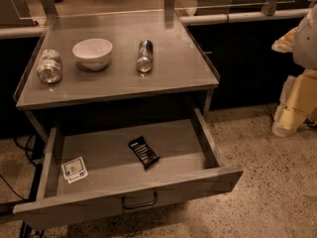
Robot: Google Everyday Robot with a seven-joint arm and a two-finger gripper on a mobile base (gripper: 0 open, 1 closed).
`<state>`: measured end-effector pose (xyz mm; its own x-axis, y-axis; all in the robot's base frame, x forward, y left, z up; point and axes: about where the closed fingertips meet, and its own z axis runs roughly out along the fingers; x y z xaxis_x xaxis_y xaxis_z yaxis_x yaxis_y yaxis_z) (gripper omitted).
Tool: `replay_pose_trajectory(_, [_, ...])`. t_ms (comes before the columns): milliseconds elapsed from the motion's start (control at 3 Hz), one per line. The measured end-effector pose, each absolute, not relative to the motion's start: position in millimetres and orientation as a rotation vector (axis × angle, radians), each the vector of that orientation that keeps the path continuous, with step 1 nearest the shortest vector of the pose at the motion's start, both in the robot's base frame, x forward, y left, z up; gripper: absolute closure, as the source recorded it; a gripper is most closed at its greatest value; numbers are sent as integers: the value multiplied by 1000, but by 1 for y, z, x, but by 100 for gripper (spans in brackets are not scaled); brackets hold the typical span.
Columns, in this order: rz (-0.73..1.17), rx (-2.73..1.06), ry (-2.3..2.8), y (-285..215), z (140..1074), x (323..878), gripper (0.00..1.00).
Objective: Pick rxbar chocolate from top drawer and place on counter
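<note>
The rxbar chocolate [143, 152], a small black bar with white lettering, lies flat in the middle of the open top drawer [104, 155]. The drawer is pulled out towards me, and its front panel has a small loop handle [139, 202]. The counter [173, 71] is the grey tabletop directly above the drawer. My gripper [294, 100] is at the far right edge of the view, beside the cabinet well above counter height. It is well away from the bar and holds nothing that I can see.
On the counter stand a white bowl [92, 52], a can lying on its side [144, 56] and a jar lying at the left [49, 67]. A white-and-blue card [74, 169] lies in the drawer's front left corner. Speckled floor surrounds the cabinet.
</note>
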<state>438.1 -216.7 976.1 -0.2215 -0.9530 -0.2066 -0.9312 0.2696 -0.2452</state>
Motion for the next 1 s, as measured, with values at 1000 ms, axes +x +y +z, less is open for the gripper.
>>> replay_pose_trajectory(1000, [-177, -1573, 2358, -195, 995, 475, 0])
